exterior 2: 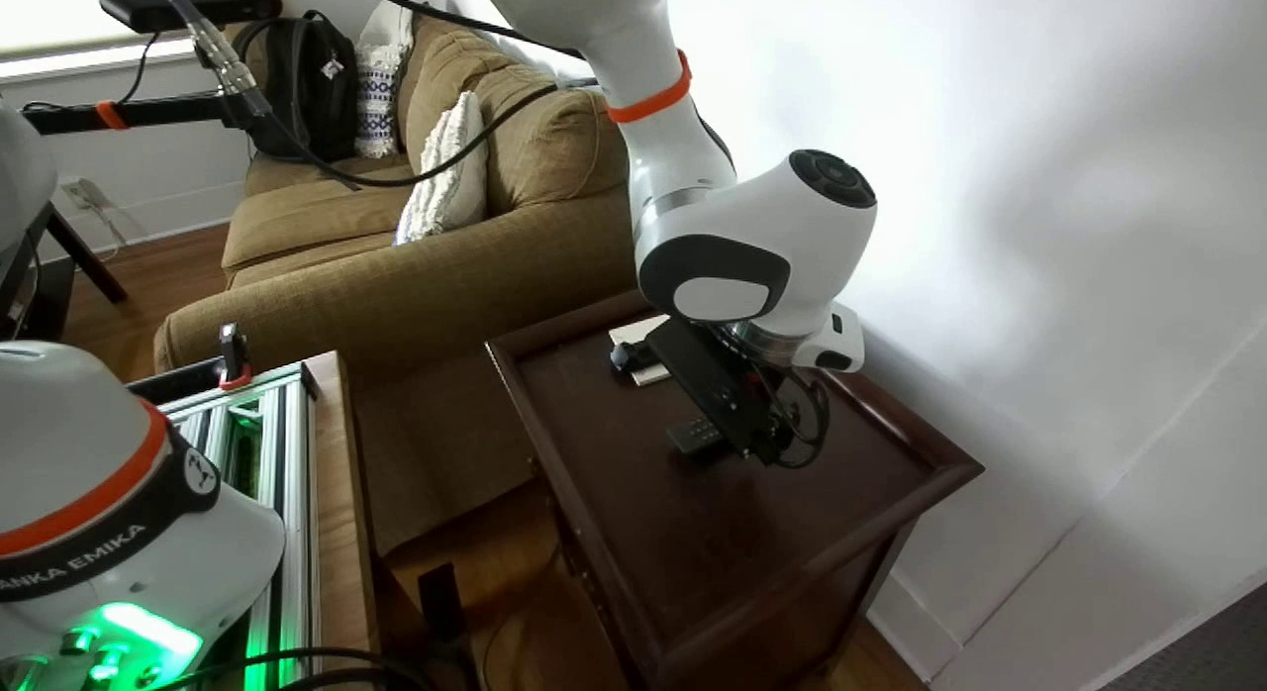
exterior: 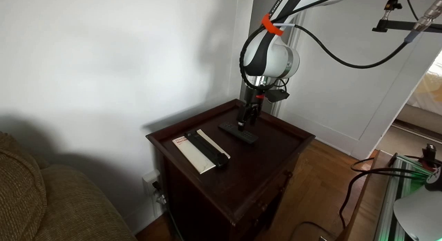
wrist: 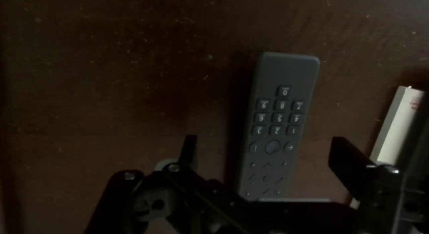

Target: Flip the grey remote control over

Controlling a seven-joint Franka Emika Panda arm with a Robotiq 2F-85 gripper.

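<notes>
The grey remote control (exterior: 238, 132) lies flat on the dark wooden cabinet top, with its buttons facing up. It is partly hidden by the arm in an exterior view (exterior 2: 696, 436). In the wrist view the remote (wrist: 278, 126) runs between the fingers, and its lower end is hidden behind the gripper body. My gripper (wrist: 264, 143) is open and empty, one finger on each side of the remote with gaps to both edges. In an exterior view the gripper (exterior: 247, 124) points down just over the middle of the remote. Its exact height is hard to tell.
A white book with red lettering (exterior: 193, 153) lies on the cabinet top (exterior: 255, 172), with a black oblong object (exterior: 206, 148) across it. In the wrist view the book (wrist: 397, 126) is to the right of the right finger. A raised rim (exterior 2: 633, 612) edges the cabinet; a wall stands behind.
</notes>
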